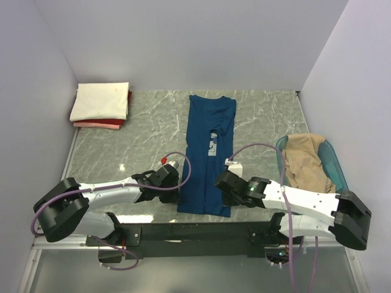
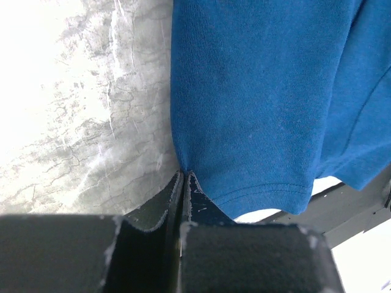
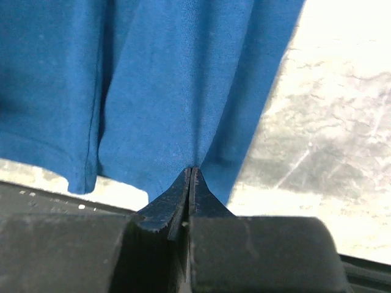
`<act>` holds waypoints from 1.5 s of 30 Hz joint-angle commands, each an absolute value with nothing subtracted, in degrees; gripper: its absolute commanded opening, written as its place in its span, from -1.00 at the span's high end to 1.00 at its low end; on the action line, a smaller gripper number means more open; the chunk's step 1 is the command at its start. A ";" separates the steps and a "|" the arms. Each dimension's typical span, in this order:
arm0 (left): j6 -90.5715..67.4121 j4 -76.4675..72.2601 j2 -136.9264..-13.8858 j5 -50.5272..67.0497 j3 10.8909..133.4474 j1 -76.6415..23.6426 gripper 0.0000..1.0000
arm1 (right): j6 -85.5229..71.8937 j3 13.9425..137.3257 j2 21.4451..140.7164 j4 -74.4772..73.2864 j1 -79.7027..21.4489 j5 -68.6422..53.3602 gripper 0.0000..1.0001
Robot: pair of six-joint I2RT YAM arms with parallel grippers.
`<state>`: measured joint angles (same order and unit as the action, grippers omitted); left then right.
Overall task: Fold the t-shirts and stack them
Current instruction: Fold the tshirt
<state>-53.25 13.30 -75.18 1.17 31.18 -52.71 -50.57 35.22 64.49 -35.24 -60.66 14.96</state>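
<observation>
A dark blue t-shirt (image 1: 208, 152) lies on the marble table, folded into a long strip with its pale print (image 1: 213, 144) showing and its hem toward the arms. My left gripper (image 1: 177, 185) is shut on the strip's near left corner (image 2: 195, 183), its tips (image 2: 184, 172) pinching the cloth edge. My right gripper (image 1: 222, 183) is shut on the near right part of the hem, where blue cloth (image 3: 177, 91) gathers into its tips (image 3: 192, 169). A folded stack sits at the back left: a cream tee (image 1: 101, 101) on top, with red (image 1: 129, 97) and pink (image 1: 98, 124) edges beneath.
A teal plastic tub (image 1: 336, 166) stands at the right edge with a crumpled tan tee (image 1: 305, 160) in it. White walls close in on the left, the back and the right. The black mounting rail (image 1: 201, 232) runs along the near edge, just under the shirt's hem.
</observation>
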 commanded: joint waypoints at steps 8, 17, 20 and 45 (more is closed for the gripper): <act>-53.44 12.92 -73.21 0.62 30.94 -53.00 0.88 | -51.33 39.37 57.13 -42.80 -61.08 17.58 1.00; -53.53 12.83 -72.77 0.79 30.85 -53.00 0.71 | -50.01 40.96 60.46 -39.03 -61.08 14.51 1.00; -53.61 13.27 -71.90 0.62 30.94 -53.00 0.53 | -50.10 39.99 62.22 -35.78 -61.08 12.32 1.00; -43.07 16.35 -90.87 -1.84 56.24 -64.24 0.18 | -65.91 24.53 47.04 -37.09 -59.68 9.76 0.29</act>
